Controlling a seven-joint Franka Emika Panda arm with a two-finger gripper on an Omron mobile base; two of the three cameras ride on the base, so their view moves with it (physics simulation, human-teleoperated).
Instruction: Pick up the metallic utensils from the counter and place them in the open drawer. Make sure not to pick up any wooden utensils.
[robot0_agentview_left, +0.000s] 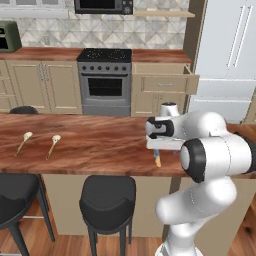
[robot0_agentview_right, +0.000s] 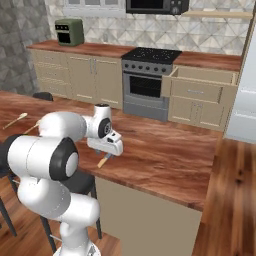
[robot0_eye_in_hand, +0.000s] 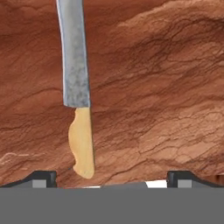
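A short knife (robot0_eye_in_hand: 74, 61) with a grey blade and an orange-tan handle (robot0_eye_in_hand: 82, 146) lies flat on the reddish-brown counter (robot0_agentview_left: 100, 145). My gripper (robot0_eye_in_hand: 113, 179) hangs open just above it, fingertips (robot0_eye_in_hand: 41, 177) wide apart, and the handle sits nearer the left tip. From the base views the gripper (robot0_agentview_left: 157, 152) (robot0_agentview_right: 105, 153) points down near the counter's front edge, with the knife (robot0_agentview_left: 158, 161) (robot0_agentview_right: 102, 161) poking out beneath it. Two pale wooden spoons (robot0_agentview_left: 23, 142) (robot0_agentview_left: 53, 145) lie far left on the counter. The open drawer (robot0_agentview_left: 162, 82) (robot0_agentview_right: 199, 86) juts from the back cabinets beside the stove.
Black stools (robot0_agentview_left: 107, 197) (robot0_agentview_left: 15, 192) stand under the counter's near edge. A stove (robot0_agentview_left: 105, 75) and beige cabinets line the back wall, with a fridge (robot0_agentview_left: 225, 50) at the right. A wood floor aisle (robot0_agentview_right: 225, 200) separates the counter from the drawer.
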